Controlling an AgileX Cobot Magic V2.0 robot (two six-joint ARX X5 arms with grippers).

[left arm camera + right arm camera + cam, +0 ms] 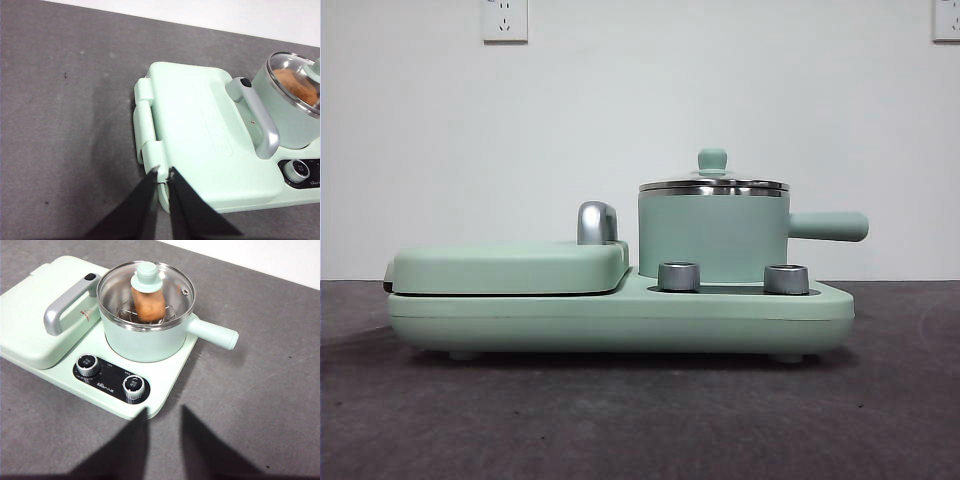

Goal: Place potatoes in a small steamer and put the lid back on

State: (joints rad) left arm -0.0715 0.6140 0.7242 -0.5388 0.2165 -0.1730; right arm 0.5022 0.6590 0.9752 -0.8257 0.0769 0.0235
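Lid [145, 289] sits on the pot [145, 342], potato [149, 305] inside; left gripper [163, 172] nearly pinched together, right gripper [164, 412] mostly closed, both hovering clear.

Mint-green steamer [145, 342], orange-brown potato [149, 306]

A mint-green cooker base [620, 318] sits on the dark grey table [640, 420]. Its flat griddle lid [510, 266] lies closed on one half, a chrome handle [596, 222] arching at its inner edge. Two silver control knobs [89, 364] [133, 386] stand side by side on a black panel (lettering too small to read). White wall sockets [505, 19] behind.
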